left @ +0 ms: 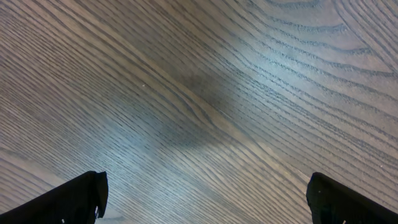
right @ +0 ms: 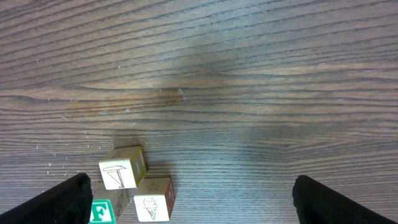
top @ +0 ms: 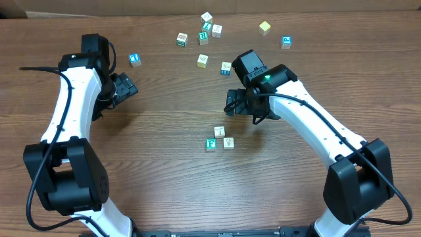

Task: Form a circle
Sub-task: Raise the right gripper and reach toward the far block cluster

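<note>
The circle (top: 220, 139) is a tight cluster of three tiny wooden cubes at mid-table: two cream ones and one with a green F face (top: 211, 144). In the right wrist view the umbrella cube (right: 122, 167), the ice-cream cube (right: 153, 198) and the green F cube (right: 102, 211) lie at the lower left, beside the left finger. My right gripper (top: 231, 101) (right: 189, 205) hovers open just above and behind the cluster, holding nothing. My left gripper (top: 127, 87) (left: 205, 202) is open over bare wood at the left, far from the cubes.
Several loose cubes lie scattered along the far side of the table, among them a blue one (top: 135, 59), a yellow one (top: 264, 27), another blue one (top: 286, 41) and cream ones (top: 202, 60) (top: 225, 68) close behind my right wrist.
</note>
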`<move>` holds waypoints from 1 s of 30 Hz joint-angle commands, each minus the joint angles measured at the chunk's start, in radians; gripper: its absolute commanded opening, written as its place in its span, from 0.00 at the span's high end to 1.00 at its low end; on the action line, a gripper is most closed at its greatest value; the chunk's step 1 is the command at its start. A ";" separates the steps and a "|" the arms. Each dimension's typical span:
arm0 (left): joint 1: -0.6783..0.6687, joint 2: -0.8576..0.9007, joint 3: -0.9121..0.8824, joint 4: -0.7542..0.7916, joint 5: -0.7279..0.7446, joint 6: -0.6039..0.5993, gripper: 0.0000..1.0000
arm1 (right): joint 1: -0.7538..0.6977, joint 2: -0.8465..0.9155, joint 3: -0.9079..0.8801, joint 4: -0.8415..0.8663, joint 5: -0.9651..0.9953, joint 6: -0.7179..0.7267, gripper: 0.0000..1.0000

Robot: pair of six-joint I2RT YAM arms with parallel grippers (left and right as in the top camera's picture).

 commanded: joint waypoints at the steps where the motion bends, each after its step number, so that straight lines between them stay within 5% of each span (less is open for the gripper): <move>1: -0.001 0.000 0.021 0.000 -0.012 0.011 0.00 | -0.002 -0.023 0.006 0.006 0.010 -0.002 0.00; 7: -0.001 0.000 0.021 0.000 -0.012 0.011 0.00 | -0.002 -0.023 0.006 0.021 0.011 -0.002 0.00; 16: -0.001 0.000 0.021 0.000 -0.012 0.011 0.00 | -0.004 -0.024 0.043 0.295 -0.083 -0.087 0.00; 17: -0.001 0.000 0.021 0.000 -0.012 0.011 0.01 | -0.007 -0.024 0.063 0.307 -0.092 -0.082 0.09; 19: -0.001 0.000 0.021 0.000 -0.012 0.011 0.00 | -0.019 -0.024 0.140 0.309 -0.084 -0.073 0.75; 20: -0.001 0.000 0.021 0.000 -0.012 0.011 0.00 | -0.026 -0.024 0.172 0.309 -0.067 -0.053 0.96; 30: -0.001 0.000 0.021 0.000 -0.012 0.011 0.00 | -0.103 0.012 0.237 0.449 0.142 -0.034 0.96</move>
